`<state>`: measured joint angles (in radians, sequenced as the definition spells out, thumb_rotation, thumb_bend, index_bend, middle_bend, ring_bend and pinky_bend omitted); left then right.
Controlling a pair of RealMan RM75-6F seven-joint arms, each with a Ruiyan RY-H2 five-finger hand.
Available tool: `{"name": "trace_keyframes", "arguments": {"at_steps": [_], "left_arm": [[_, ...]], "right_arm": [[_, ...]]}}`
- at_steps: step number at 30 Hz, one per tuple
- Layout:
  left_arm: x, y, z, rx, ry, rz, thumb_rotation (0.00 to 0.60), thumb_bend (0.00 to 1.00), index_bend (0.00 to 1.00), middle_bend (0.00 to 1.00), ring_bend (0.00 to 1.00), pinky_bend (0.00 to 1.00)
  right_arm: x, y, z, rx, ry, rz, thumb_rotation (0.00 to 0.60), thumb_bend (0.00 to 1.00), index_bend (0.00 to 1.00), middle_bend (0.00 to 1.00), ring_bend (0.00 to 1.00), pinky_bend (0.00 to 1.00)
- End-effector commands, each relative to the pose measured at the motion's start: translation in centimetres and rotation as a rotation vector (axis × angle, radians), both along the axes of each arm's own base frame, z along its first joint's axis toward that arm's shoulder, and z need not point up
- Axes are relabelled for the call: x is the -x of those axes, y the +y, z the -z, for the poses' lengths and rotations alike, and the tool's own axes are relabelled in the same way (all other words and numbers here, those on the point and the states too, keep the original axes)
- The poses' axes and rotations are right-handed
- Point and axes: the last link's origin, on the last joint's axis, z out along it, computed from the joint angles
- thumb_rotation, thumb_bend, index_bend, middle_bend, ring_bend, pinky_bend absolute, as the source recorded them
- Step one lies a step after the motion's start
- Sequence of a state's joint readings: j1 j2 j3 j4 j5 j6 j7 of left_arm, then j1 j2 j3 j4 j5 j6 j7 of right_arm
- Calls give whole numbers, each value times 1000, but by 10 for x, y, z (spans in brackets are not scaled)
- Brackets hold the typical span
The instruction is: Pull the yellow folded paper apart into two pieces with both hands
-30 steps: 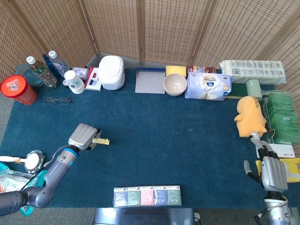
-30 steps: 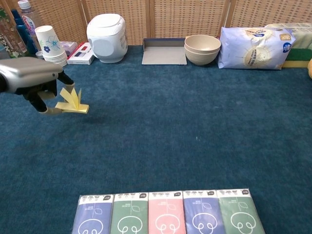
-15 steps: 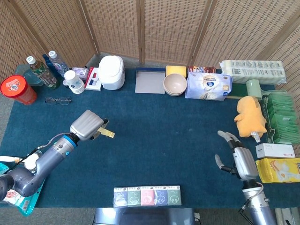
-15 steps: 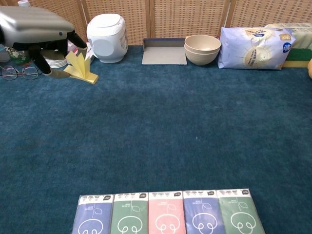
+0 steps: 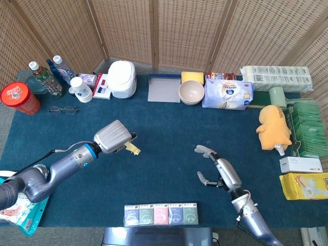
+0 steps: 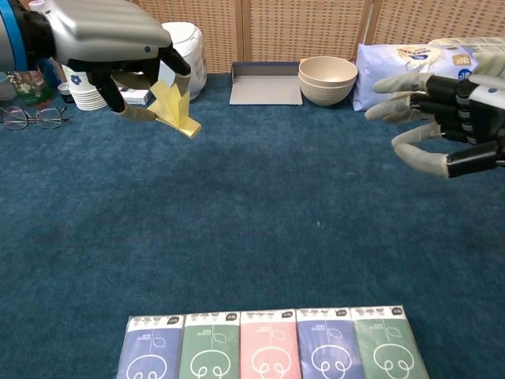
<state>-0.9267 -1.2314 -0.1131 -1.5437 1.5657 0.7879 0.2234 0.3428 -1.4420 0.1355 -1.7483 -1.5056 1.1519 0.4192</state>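
My left hand [image 5: 114,137] [image 6: 102,35] holds the yellow folded paper [image 5: 132,148] [image 6: 175,106] above the blue carpet, left of the middle. The paper's folds fan out upward between the fingertips in the chest view. My right hand [image 5: 215,169] [image 6: 448,117] hovers right of the middle with its fingers spread and nothing in them. A wide gap of carpet separates the right hand from the paper.
A row of several coloured packets [image 5: 161,214] [image 6: 270,344] lies at the front edge. Along the back stand a white rice cooker [image 5: 122,78], a grey tray [image 5: 164,89], stacked bowls [image 5: 191,92] and a tissue pack [image 5: 228,94]. A yellow plush toy [image 5: 274,128] sits at the right; glasses [image 5: 63,109] lie at the left.
My left hand has carried the paper up and to the right, towards the middle. My right hand has swung in from the right edge to just right of centre, fingers spread.
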Motion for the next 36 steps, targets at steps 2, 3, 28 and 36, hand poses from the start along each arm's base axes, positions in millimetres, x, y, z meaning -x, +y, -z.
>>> {"name": "trace_keyframes", "arguments": {"at_steps": [2, 3, 28, 36], "left_arm": [[-8, 1, 3, 10, 2, 32, 600, 375, 605, 951, 1000, 907], [-9, 1, 3, 12, 2, 37, 600, 375, 605, 951, 1000, 907], [-54, 11, 11, 84, -33, 55, 600, 375, 605, 951, 1000, 907], [-59, 9, 15, 100, -35, 56, 600, 375, 605, 951, 1000, 908]], "right_arm": [[-7, -8, 7, -11, -26, -15, 600, 444, 135, 437, 391, 424], [-8, -10, 8, -10, -30, -19, 600, 444, 140, 478, 449, 477], [-50, -60, 24, -136, -151, -117, 600, 449, 207, 749, 746, 713], [-62, -64, 30, -179, -145, -145, 600, 449, 206, 749, 746, 714]]}}
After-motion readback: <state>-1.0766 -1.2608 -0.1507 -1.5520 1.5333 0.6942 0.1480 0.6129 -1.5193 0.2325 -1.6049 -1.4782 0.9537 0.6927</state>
